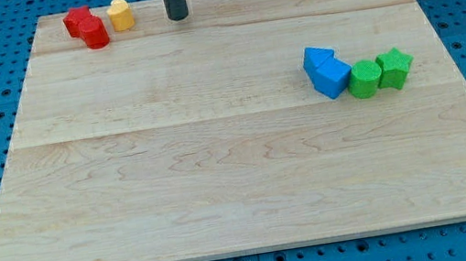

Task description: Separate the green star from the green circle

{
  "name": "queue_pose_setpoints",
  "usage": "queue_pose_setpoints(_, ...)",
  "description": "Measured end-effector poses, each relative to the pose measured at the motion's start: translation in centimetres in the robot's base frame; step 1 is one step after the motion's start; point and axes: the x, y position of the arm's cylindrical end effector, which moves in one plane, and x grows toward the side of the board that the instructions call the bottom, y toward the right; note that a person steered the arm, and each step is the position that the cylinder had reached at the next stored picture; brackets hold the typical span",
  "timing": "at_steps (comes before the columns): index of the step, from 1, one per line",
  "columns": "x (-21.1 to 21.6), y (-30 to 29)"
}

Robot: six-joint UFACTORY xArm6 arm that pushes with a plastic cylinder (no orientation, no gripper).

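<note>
While my tip (177, 17) rests at the view's top, well apart from the touching green star (395, 67) and green circle (364, 78) at right, separation hasn't begun; with no fingers to close, I'd probably wedge between them.

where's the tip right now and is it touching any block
My tip: near the view's top edge, touching no block, just right of the yellow block, far from the green star and green circle.
</note>
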Motion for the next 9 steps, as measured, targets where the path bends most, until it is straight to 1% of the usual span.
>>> queue_pose_setpoints(3,0.0,0.2)
queue_pose_setpoints(4,2.7,3.3)
queue_pose_setpoints(9,3.4,3.8)
